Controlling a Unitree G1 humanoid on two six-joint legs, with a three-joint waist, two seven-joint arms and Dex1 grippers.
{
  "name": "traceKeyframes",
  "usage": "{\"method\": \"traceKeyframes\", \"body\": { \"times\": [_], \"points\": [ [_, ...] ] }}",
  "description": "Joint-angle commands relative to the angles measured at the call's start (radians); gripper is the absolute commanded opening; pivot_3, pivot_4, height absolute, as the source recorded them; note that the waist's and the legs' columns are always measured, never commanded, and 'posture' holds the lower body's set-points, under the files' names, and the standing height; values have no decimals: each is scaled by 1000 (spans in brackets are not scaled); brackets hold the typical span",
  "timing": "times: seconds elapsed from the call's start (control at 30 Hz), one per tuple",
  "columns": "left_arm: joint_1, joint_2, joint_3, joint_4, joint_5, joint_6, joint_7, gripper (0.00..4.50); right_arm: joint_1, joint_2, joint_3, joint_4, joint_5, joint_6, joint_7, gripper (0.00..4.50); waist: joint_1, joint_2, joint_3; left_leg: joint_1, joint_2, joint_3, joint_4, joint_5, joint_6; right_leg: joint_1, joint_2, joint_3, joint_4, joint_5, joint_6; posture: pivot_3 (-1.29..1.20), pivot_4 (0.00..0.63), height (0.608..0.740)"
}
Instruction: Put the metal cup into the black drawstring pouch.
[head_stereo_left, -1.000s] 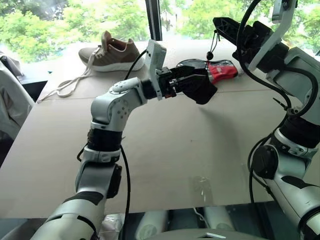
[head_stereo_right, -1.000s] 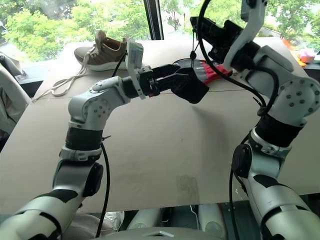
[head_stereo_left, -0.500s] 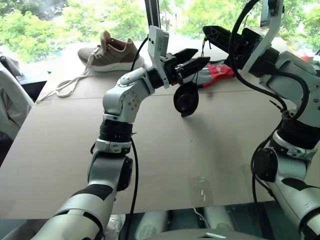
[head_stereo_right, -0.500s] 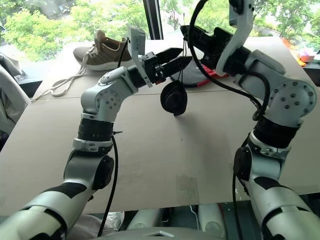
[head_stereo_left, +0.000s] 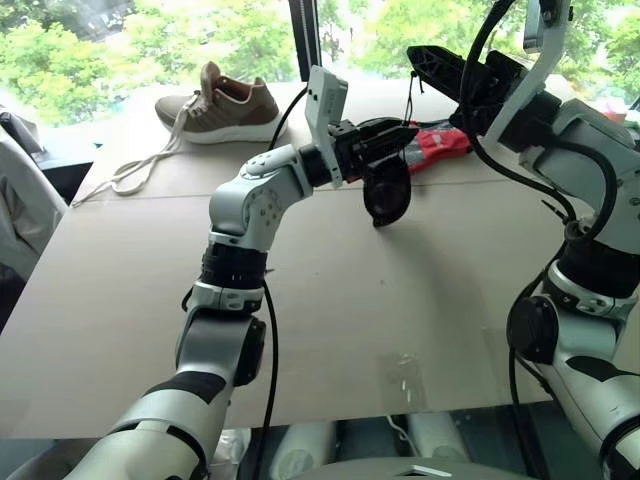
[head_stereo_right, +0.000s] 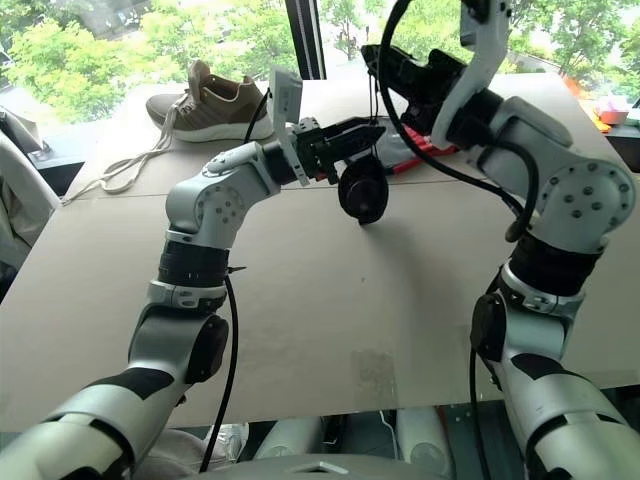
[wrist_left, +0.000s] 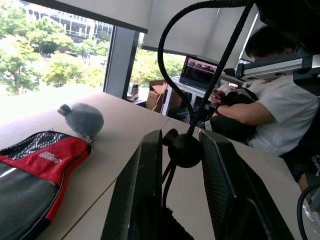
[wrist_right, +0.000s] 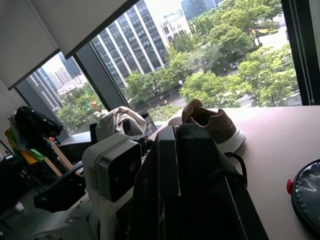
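Evidently the limp, light pouch (head_stereo_left: 387, 190) is hung by its cord (head_stereo_left: 409, 95) from the clenched right claw (head_stereo_left: 422, 57); the left claw's (head_stereo_left: 408, 129) grip is on the cord's bead.

Black drawstring pouch (head_stereo_left: 388, 192), brown shoe (head_stereo_left: 222, 104) with white sole, red-and-black mesh-patterned case (wrist_left: 35, 170)

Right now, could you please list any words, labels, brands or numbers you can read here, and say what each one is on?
No text here is readable.
Red case: a small white label, too blurred to read.
Laptop screen: lit, contents too small to read.
Shoe: no marking legible.
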Motion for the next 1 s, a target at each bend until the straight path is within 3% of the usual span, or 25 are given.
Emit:
{"method": "traceKeyframes", "body": {
  "times": [0.03, 0.13, 0.27, 0.77, 1.0],
  "points": [
    [-10, -6, 6, -46, -4, 1, -1, 1169, -8, -15, 3, -25, 35, -28, -5, 0, 0, 0, 0, 0, 0, 0, 0, 0, 0, 0, 0, 0, 0, 0, 0, 0, 150, 740],
    [-14, -10, 18, -42, -12, 3, 2, 1169, -8, -19, 8, -22, 39, -32, -6, 0, 0, 0, 0, 0, 0, 0, 0, 0, 0, 0, 0, 0, 0, 0, 0, 0, 150, 740],
    [-14, -14, 32, -41, -21, 4, 5, 220, -9, -23, 13, -17, 45, -37, -8, 0, 0, 0, 0, 0, 0, 0, 0, 0, 0, 0, 0, 0, 0, 0, 0, 0, 150, 740],
    [44, 44, -17, -62, 63, -13, -8, 226, -26, -45, 16, 1, 28, -121, -9, 0, 0, 0, 0, 0, 0, 0, 0, 0, 0, 0, 0, 0, 0, 0, 0, 0, 150, 740],
    [53, 49, -19, -67, 81, -7, -18, 226, -65, -111, 9, 28, -93, -278, 19, 0, 2, 0, 0, 0, 0, 0, 0, 0, 0, 0, 0, 0, 0, 0, 0, 0, 150, 740]
  ]
}}
